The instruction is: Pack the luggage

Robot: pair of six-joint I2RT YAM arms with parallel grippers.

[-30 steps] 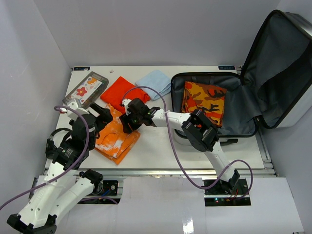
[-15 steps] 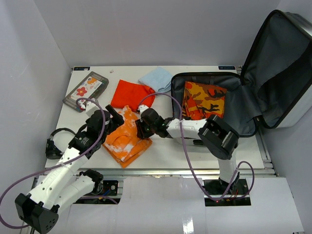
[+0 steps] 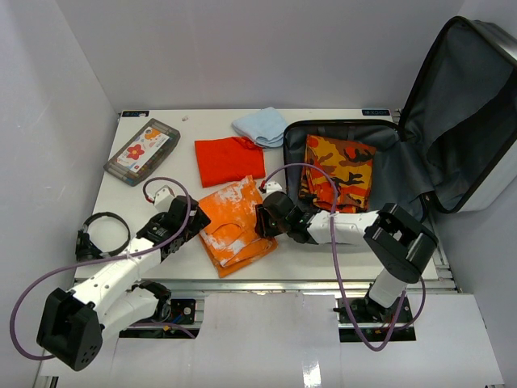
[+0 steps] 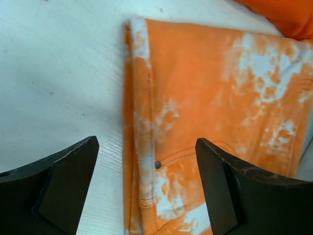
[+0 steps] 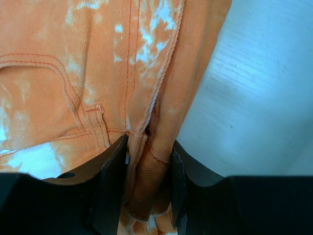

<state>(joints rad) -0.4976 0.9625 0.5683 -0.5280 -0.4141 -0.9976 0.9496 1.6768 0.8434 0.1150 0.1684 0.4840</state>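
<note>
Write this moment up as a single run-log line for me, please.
right gripper: shut on orange garment edge | left gripper: open over orange garment | luggage: open, camo garment inside

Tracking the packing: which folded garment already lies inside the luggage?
The orange camouflage garment, on the grey lining of the luggage; the red cloth, light blue cloth and bleached orange garment lie on the table.

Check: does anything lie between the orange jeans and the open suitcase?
Nothing loose on the table does. The right gripper, shut on the orange jeans, has only the near rim of the suitcase to lift them over; a camouflage cloth already lies inside.
</note>
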